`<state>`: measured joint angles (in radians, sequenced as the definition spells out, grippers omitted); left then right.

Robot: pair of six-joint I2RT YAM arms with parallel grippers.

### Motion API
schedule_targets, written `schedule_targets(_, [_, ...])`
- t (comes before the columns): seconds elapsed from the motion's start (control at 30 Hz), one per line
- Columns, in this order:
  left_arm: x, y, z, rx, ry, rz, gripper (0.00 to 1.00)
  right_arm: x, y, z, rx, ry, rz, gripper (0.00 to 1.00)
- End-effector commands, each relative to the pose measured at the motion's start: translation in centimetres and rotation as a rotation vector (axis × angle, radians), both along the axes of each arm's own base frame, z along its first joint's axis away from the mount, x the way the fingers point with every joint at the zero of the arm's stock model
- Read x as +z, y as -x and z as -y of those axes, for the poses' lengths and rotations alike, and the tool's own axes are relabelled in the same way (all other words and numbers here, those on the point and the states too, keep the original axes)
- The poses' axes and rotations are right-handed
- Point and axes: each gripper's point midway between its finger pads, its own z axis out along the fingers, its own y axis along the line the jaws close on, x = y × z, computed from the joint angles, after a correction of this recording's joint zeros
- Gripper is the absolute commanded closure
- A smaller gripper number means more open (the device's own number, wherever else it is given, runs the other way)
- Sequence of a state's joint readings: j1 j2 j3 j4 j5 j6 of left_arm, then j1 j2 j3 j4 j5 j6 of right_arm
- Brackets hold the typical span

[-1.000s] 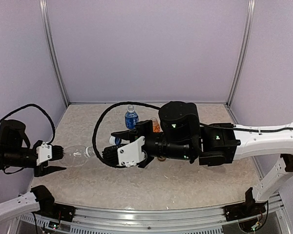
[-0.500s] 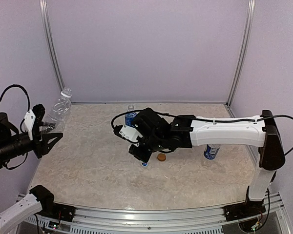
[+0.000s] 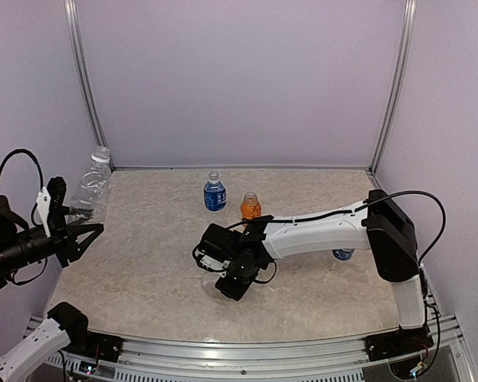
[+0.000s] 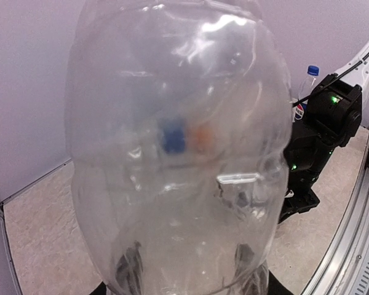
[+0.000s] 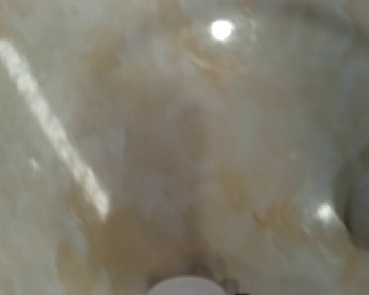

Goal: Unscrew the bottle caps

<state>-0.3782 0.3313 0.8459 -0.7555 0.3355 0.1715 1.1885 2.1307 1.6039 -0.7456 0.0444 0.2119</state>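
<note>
My left gripper [image 3: 78, 216] is shut on the unlabelled clear bottle [image 3: 95, 179], held upright by the left wall. That bottle [image 4: 172, 141] fills the left wrist view, and dark fingers [image 4: 132, 270] show through its base. A blue-labelled bottle [image 3: 214, 192] and the short orange bottle [image 3: 250, 207] stand at the back middle. Another blue-labelled bottle [image 3: 342, 255] stands half hidden behind the right arm. My right gripper [image 3: 227, 285] points down close to the table, shut. The right wrist view shows blurred tabletop and a white round shape [image 5: 184, 286] at its bottom edge; the fingers are hidden.
The right arm's white link [image 3: 319, 227] stretches across the table's middle. A pale round thing with a blue edge [image 5: 364, 209] lies on the table beside the right gripper. Walls close in the left, back and right; a metal rail [image 3: 263, 350] runs along the front.
The left gripper has raised the clear bottle from lying flat to upright by the left wall. The right gripper has come down and forward to the table, covering the loose cap seen before.
</note>
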Motion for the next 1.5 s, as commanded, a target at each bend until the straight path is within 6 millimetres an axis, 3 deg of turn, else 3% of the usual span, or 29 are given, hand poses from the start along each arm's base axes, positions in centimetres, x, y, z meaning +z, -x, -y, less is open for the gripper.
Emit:
schedule_targets(0.0, [0.3,0.2,0.4,-0.026,0.018,0.014,0.72,-0.8,1.0,-0.3,0.006,0.066,-0.015,0.75])
schedule_targets(0.1, [0.6,0.5,0.5,-0.041,0.019,0.024,0.72,-0.6,1.3,-1.0,0.020,0.056,-0.016,0.55])
schedule_targets(0.17, [0.5,0.8,0.7,-0.061,0.019,0.023,0.72,0.3,1.1,-1.3,0.011,0.040,-0.002,0.31])
schedule_targets(0.2, [0.6,1.0,0.9,-0.073,0.019,0.026,0.72,1.0,0.8,-1.5,0.005,0.025,0.010,0.14])
schedule_targets(0.33, [0.7,2.0,1.5,-0.134,0.027,0.022,0.73,5.8,0.1,-3.1,0.016,-0.087,0.074,0.11])
schedule_targets(0.4, [0.6,2.7,2.0,-0.181,0.026,0.022,0.73,10.1,-0.1,-4.9,0.059,-0.224,0.123,0.12])
schedule_targets(0.43, [0.6,3.0,2.2,-0.203,0.027,0.022,0.73,13.2,0.1,-6.1,0.092,-0.329,0.149,0.13])
schedule_targets(0.5, [0.6,3.5,2.5,-0.239,0.027,0.027,0.72,20.0,0.9,-8.2,0.171,-0.568,0.206,0.14])
schedule_targets(0.57, [0.6,3.9,2.7,-0.263,0.022,0.028,0.72,28.4,2.8,-9.2,0.267,-0.864,0.258,0.16])
schedule_targets(0.63, [0.5,4.2,2.8,-0.282,0.013,0.036,0.72,34.6,4.8,-9.3,0.370,-1.111,0.340,0.17])
schedule_targets(0.73, [0.5,4.5,2.9,-0.300,0.004,0.050,0.72,40.4,6.2,-9.5,0.447,-1.318,0.449,0.18])
schedule_targets(0.83, [0.5,4.7,3.0,-0.309,0.004,0.050,0.73,43.7,6.9,-11.2,0.490,-1.426,0.451,0.20])
schedule_targets(0.93, [0.5,4.7,3.0,-0.315,0.004,0.045,0.72,45.3,8.1,-13.8,0.535,-1.466,0.431,0.20])
schedule_targets(1.03, [0.4,4.7,3.1,-0.318,0.002,0.045,0.72,44.7,8.5,-15.8,0.555,-1.474,0.372,0.22])
schedule_targets(1.17, [0.5,4.8,3.1,-0.323,-0.003,0.054,0.72,43.8,8.2,-16.9,0.542,-1.470,0.334,0.30])
schedule_targets(1.2, [0.5,4.8,3.1,-0.324,-0.003,0.056,0.72,43.5,8.2,-17.0,0.541,-1.468,0.321,0.34])
schedule_targets(1.4, [0.6,4.7,3.2,-0.328,-0.006,0.066,0.72,41.6,8.0,-17.6,0.519,-1.459,0.238,0.82])
schedule_targets(1.47, [0.6,4.7,3.2,-0.328,-0.006,0.063,0.72,40.8,8.2,-17.7,0.525,-1.464,0.202,0.88])
